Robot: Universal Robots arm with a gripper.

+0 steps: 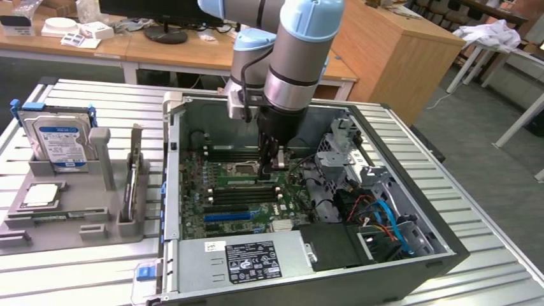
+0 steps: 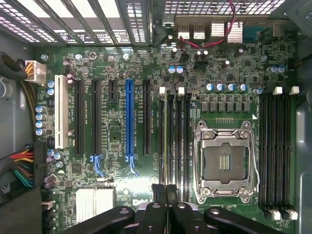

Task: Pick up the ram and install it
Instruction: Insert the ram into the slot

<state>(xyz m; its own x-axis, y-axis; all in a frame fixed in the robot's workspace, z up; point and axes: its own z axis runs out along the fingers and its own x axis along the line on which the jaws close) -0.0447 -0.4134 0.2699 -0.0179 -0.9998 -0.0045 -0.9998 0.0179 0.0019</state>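
One ram [image 1: 238, 180] (green, edge-on), long thin strip, upright on motherboard [image 2: 234, 78]

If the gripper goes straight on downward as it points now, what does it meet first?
Most likely the ram standing in the memory slots beside the empty processor socket; the shut jaws of the gripper hang over its end. Whether they touch it, I cannot tell.
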